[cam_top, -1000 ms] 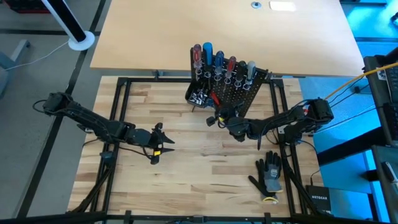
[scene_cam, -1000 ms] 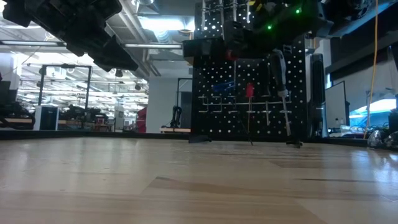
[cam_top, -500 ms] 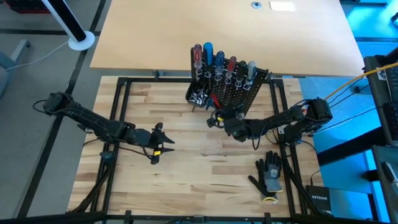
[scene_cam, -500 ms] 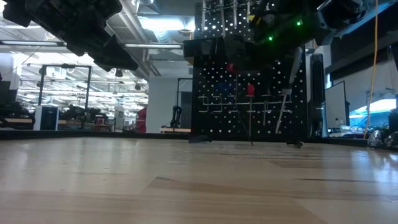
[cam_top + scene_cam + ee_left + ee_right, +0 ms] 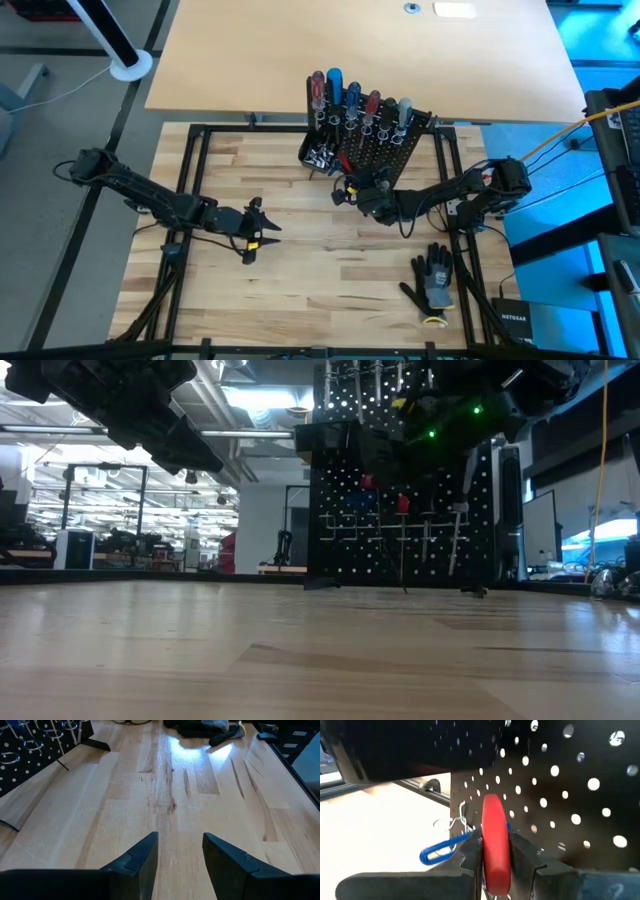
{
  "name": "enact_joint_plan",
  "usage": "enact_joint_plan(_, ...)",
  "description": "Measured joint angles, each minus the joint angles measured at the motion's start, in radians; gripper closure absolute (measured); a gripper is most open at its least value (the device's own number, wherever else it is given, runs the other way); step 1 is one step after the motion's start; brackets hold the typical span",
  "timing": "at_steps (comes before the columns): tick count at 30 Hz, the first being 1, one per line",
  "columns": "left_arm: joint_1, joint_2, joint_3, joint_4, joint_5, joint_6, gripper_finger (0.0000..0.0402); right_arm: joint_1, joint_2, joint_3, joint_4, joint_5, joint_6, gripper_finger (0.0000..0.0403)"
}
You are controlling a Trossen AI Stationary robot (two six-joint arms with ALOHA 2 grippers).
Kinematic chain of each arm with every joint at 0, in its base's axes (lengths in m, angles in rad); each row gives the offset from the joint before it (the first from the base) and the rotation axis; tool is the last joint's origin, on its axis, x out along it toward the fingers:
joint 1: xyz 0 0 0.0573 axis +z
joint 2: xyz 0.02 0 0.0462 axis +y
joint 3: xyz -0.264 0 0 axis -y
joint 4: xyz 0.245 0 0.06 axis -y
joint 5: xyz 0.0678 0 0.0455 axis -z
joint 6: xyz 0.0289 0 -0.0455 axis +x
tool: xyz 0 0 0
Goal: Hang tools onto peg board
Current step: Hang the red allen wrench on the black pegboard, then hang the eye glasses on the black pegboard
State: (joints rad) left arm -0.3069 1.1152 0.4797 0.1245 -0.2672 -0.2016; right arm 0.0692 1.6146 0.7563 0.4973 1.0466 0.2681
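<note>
The black peg board stands at the table's far side on thin legs. Red, blue and grey-handled tools stand in its top wire rings. In the low view another red-handled tool hangs lower on the board. My right gripper is close in front of the board, shut on a red handle. A blue tool lies in a ring beside it. My left gripper hovers open over the bare table, left of centre, with nothing between its fingers. My right gripper pinches the red handle between its two fingers, one on each side. The fingers come nearly level from the table's near side, pointing at the board. The handle stands across the fingers, clear of the table. Its lower part and shaft are hidden by the gripper.
A black-and-grey work glove lies near the right front of the table. Small silver bits sit in the tray at the board's left foot. A slim silver shaft hangs tilted before the board. Bare wood stretches between the two arms.
My right gripper has tipped a little in front of the peg board, and the red handle in it has come lower. The slim silver shaft before the board has swung from one lean to the other.
</note>
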Motion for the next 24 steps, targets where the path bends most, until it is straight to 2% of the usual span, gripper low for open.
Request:
enact_joint_plan(7,0.000,0.000,0.000,0.000,0.000,0.002,0.0256,0.000,0.002,0.001,-0.020,0.000,0.015,0.0331)
enact_joint_plan(16,0.000,0.000,0.000,0.000,0.000,0.000,0.0256,0.003,-0.001,0.001,-0.037,-0.002,0.041,0.0249)
enact_joint_plan(24,0.000,0.000,0.000,0.000,0.000,0.000,0.0256,0.061,-0.067,0.050,-0.026,-0.004,-0.093,0.0201)
